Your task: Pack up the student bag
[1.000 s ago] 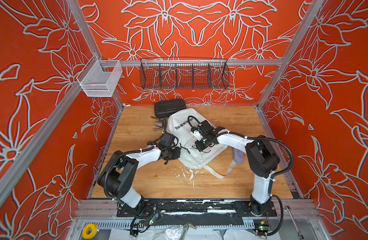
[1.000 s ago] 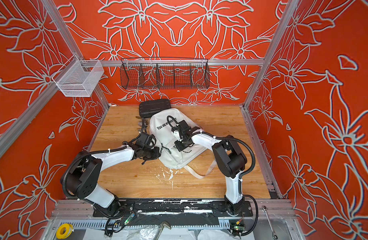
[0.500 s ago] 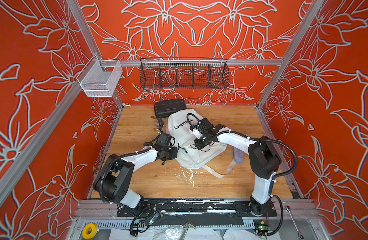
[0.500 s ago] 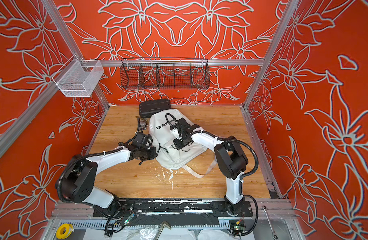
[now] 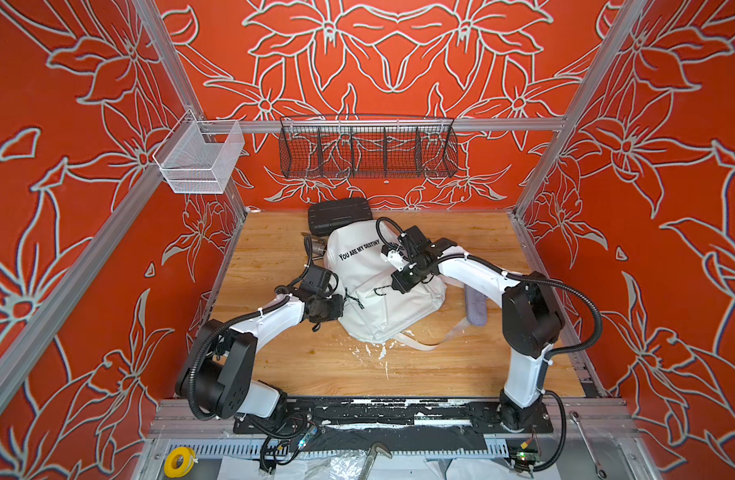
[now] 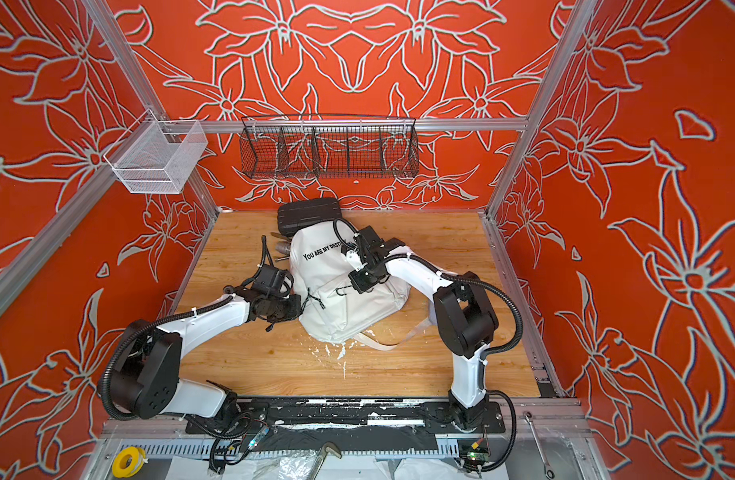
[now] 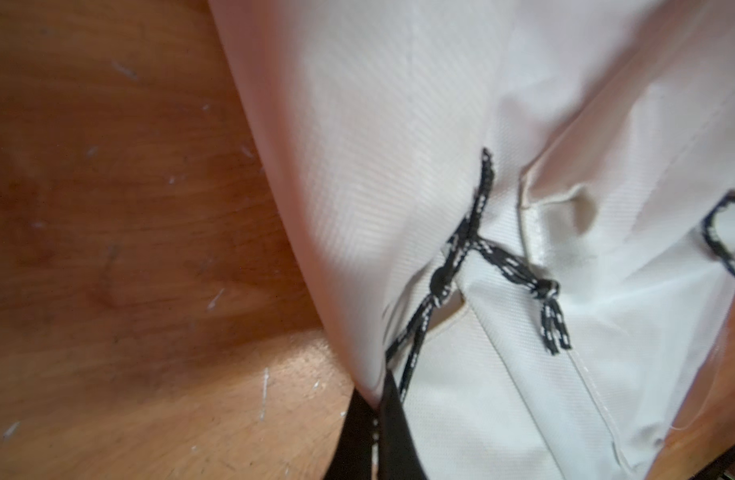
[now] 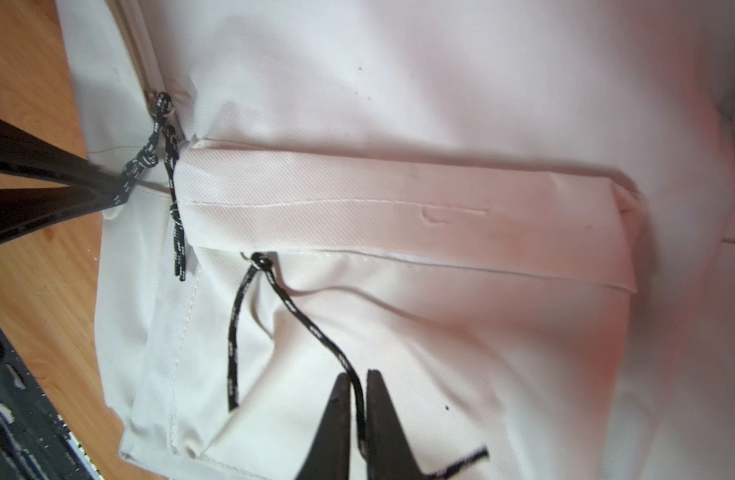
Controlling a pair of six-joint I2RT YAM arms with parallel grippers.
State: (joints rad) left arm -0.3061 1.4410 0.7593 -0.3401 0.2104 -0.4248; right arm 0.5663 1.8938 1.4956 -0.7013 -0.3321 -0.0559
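The student bag (image 5: 382,309) (image 6: 349,309), white with black lettering, lies flat on the wooden floor in both top views. My left gripper (image 5: 340,303) (image 6: 298,305) (image 7: 376,415) is at the bag's left edge. It is shut on a black-and-white cord zip pull (image 7: 415,345) of the main zip, with a fold of white fabric pinched alongside. My right gripper (image 5: 399,286) (image 6: 359,286) (image 8: 358,399) rests on the front pocket (image 8: 399,332), shut on that pocket's cord zip pull (image 8: 311,324). The left gripper's fingers (image 8: 45,195) also show in the right wrist view.
A black ribbed hard case (image 5: 338,214) lies against the back wall, touching the bag's top. Small metal items (image 5: 315,247) sit left of the bag and a grey-purple roll (image 5: 476,309) right of it. A white strap (image 5: 424,343) trails forward. Two wire baskets (image 5: 367,151) (image 5: 199,162) hang above.
Both grippers stay shut on their cords in nearly the same places. The left arm's elbow has dropped toward the front left. The bag's top has shifted slightly left.
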